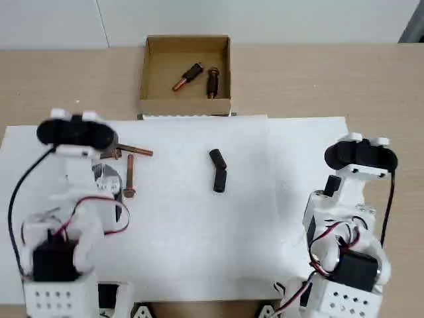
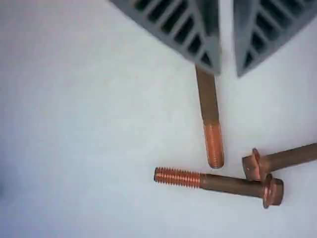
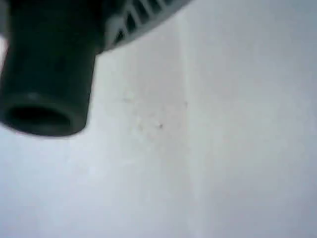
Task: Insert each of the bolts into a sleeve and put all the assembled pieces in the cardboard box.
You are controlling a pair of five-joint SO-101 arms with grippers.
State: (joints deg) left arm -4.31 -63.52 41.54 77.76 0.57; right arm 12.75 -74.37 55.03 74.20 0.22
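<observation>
Wood tabletop (image 1: 318, 73) under a white foam sheet (image 1: 185, 238), with an arm at each near corner.

- Cardboard box (image 1: 151, 73) sits at 12 o'clock of the sheet. Two assembled pieces (image 1: 187, 77) lie inside it.
- Two loose sleeves (image 1: 218, 180) lie near the sheet's centre, close together.
- Loose bolts (image 1: 129, 175) lie at 9 o'clock, just beside the left arm.
- Left gripper (image 2: 226, 64) sits directly over a copper bolt (image 2: 210, 119). The shank runs out from under it, threaded end free. The bolt is not clamped, merely covered.
- Two other bolts (image 2: 218, 182) lie on the sheet just past that threaded end.
- Right gripper (image 3: 111, 25), at 4 o'clock, pinches a black sleeve (image 3: 47, 74) above bare sheet, with the open bore in plain sight.

Judgement: two pieces are boxed and a third pairing is in hand, with the sleeve ready and the bolt being taken up. The next move calls for a firm hold near the bolt's head. Then both arms come toward mid-sheet, the threaded tip is lined up square with the bore, and the bolt is pushed straight in.
</observation>
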